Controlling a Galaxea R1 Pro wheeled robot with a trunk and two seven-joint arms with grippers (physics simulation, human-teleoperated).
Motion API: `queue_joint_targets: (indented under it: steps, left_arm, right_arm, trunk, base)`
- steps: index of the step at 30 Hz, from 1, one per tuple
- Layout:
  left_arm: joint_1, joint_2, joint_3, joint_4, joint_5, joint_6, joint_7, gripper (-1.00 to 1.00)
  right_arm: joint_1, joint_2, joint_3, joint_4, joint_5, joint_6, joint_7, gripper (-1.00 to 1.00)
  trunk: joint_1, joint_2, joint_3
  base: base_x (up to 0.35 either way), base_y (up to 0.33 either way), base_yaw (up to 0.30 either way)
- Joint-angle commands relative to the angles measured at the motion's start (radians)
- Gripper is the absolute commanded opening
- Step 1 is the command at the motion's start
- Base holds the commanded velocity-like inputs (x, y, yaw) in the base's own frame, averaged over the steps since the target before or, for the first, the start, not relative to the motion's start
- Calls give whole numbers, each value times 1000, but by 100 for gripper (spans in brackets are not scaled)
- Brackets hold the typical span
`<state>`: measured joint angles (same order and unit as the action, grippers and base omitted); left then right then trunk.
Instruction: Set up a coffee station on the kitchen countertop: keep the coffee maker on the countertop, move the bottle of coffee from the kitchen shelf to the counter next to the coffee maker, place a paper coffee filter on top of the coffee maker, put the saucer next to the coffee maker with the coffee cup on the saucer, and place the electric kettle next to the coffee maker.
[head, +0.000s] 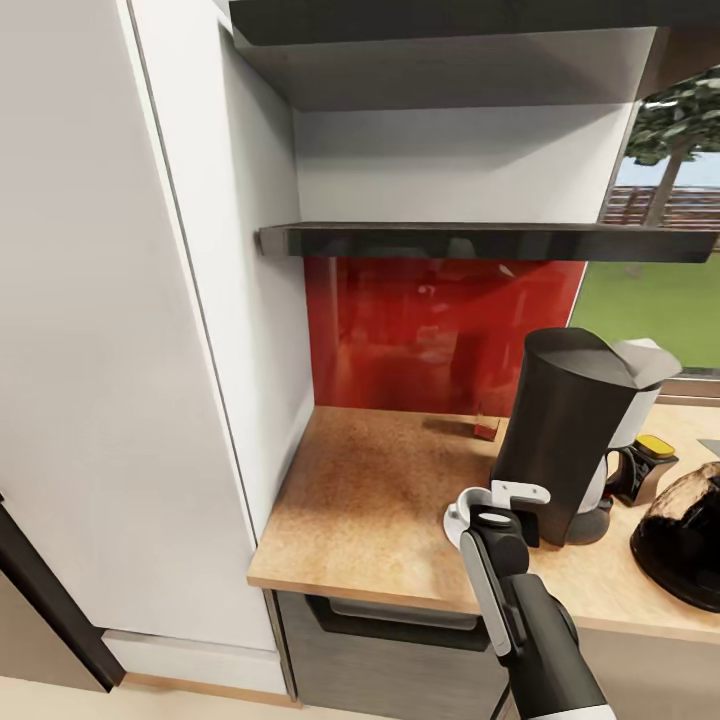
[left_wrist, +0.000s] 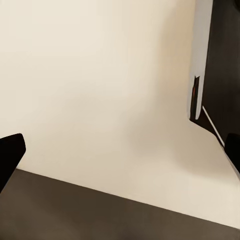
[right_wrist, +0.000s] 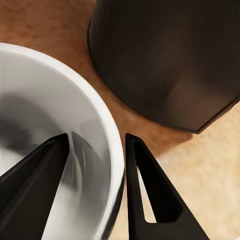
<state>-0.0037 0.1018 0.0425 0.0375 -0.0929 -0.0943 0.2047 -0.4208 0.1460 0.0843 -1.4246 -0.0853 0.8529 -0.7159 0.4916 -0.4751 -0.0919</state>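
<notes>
The cup hangs low over the countertop, just beside the coffee maker's base. The right gripper pinches its rim, one finger inside the bowl and one outside, jaws clamped on the wall; that grip keeps the cup upright and leaves its underside free for setting down. In the head view the cup is mostly hidden under the wrist, so I cannot tell whether a saucer lies beneath it or whether it touches anything. It is held close to the machine because the station gathers there: the bottle stands behind the carafe and the kettle sits to the right. The shelf above is bare. The left gripper faces the pale floor, jaws apart, holding nothing.
</notes>
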Motion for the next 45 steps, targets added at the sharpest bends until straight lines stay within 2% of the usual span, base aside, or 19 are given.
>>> queue_joint_targets:
  steps: [1, 45]
  left_arm:
    - [-1, 0, 4, 2, -10, -5, 4, 100]
    - [-1, -4, 3, 2, -10, -5, 4, 100]
  right_arm:
    - [-1, 0, 1, -1, -8, 3, -10, -100]
    - [-1, -2, -3, 69, -7, 5, -13, -100]
  trunk:
    - [1, -2, -2]
    - [1, -2, -2]
  base:
    - [2, 0, 0]
    - [18, 0, 0]
